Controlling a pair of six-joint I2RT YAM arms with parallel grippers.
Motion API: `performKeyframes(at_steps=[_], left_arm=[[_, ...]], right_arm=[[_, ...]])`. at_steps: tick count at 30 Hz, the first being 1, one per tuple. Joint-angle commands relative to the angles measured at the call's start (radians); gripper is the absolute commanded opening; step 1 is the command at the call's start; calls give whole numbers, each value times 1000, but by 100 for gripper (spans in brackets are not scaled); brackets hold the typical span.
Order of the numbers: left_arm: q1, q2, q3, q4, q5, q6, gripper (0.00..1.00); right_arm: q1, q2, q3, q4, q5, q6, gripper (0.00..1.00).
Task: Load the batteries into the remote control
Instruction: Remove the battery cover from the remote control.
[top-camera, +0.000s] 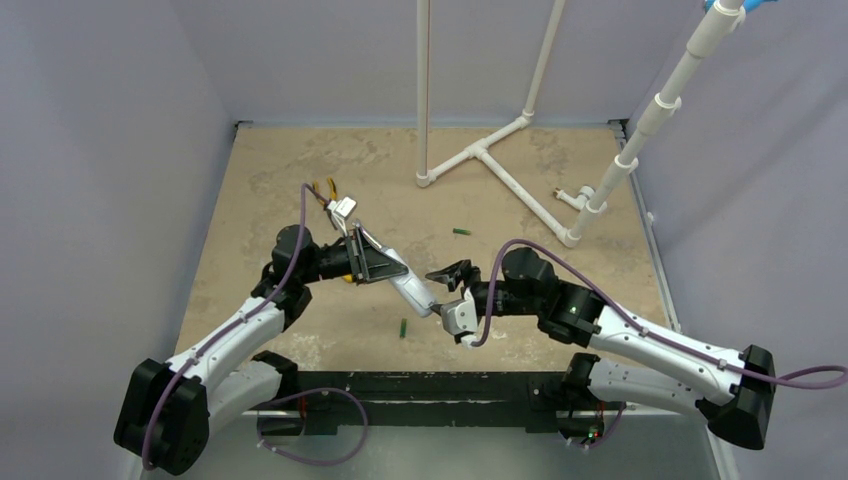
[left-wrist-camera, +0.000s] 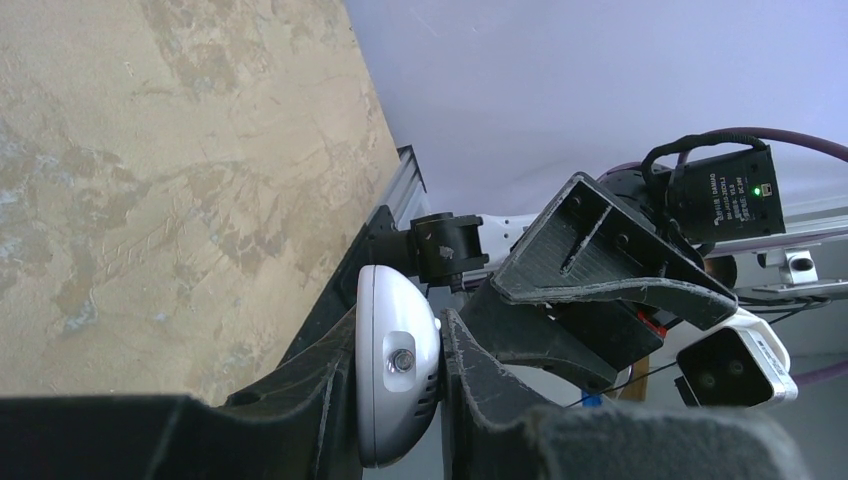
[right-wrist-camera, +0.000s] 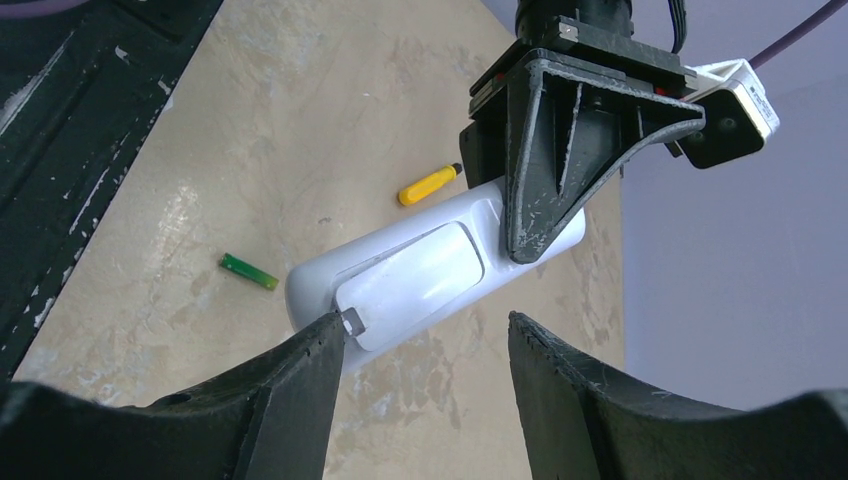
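Observation:
My left gripper (top-camera: 375, 262) is shut on the white remote control (top-camera: 412, 290) and holds it tilted above the table, back side up. In the left wrist view the remote's rounded end (left-wrist-camera: 398, 365) is pinched between the two fingers of that gripper (left-wrist-camera: 400, 325). My right gripper (right-wrist-camera: 425, 325) stands open at the remote's free end (right-wrist-camera: 420, 265). Its left fingertip (right-wrist-camera: 330, 335) touches the small tab of the back cover. One green battery (top-camera: 461, 232) lies behind the arms and another (top-camera: 403, 327) lies under the remote; the right wrist view shows a battery (right-wrist-camera: 247, 271) on the table.
A white pipe frame (top-camera: 480, 155) stands at the back, with a slanted pipe (top-camera: 640, 135) at the right. Orange-handled pliers (top-camera: 322, 190) lie behind the left gripper. A yellow-handled tool (right-wrist-camera: 430, 184) lies under the remote. A black rail (top-camera: 430, 385) runs along the near edge.

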Motion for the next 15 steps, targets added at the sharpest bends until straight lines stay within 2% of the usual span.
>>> performKeyframes(at_steps=[1,11,15], left_arm=[[-2,2,10,61,22,-2,0],[-2,7,15,60,20,-4,0],[-2,12,18,59,20,-5,0]], right_arm=[[2,-31,-7,18,24,17,59],[2,-39,-11,11,19,20,60],[2,-69,3,-30,-39,43,61]])
